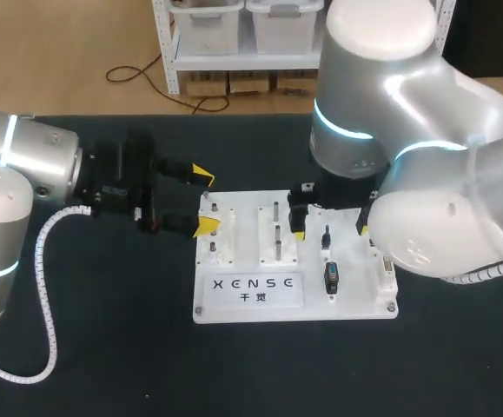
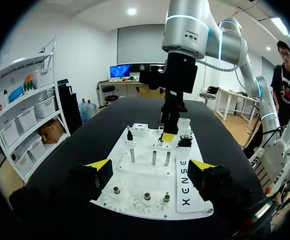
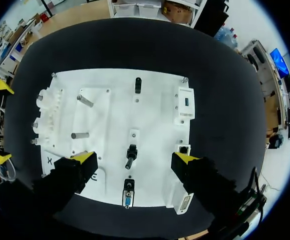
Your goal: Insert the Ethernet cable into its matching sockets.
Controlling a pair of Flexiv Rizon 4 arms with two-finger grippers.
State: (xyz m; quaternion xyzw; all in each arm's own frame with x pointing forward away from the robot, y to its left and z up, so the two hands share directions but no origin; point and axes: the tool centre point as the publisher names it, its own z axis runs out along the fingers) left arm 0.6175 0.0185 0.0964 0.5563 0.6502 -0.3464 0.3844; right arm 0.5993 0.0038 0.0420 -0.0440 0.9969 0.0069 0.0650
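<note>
With fingers apart, the right pincer (image 3: pixel 134 158) hangs over the board (image 1: pixel 355 300) at mid-frame, a black plug (image 3: pixel 130 155), probably the Ethernet end, directly beneath, long axis crosswise to the gap; the left pincer (image 1: pixel 205 201), also apart, flanks the board's left edge.

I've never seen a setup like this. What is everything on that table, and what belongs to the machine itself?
table: one, black, under everything
white board: one, white, mid-table
metal pegs: at least three, silver, upright in the board's middle panel
dark fittings: three, black, in a row across the board
white socket blocks: at least two, white, along the board's right edge
left arm: one, silver-grey, reaching in from the left
right arm: one, silver-grey, reaching in from the right
left gripper: black with yellow tips, open, empty, at the board's left edge
right gripper: black with yellow tips, open, empty, above the board
</note>
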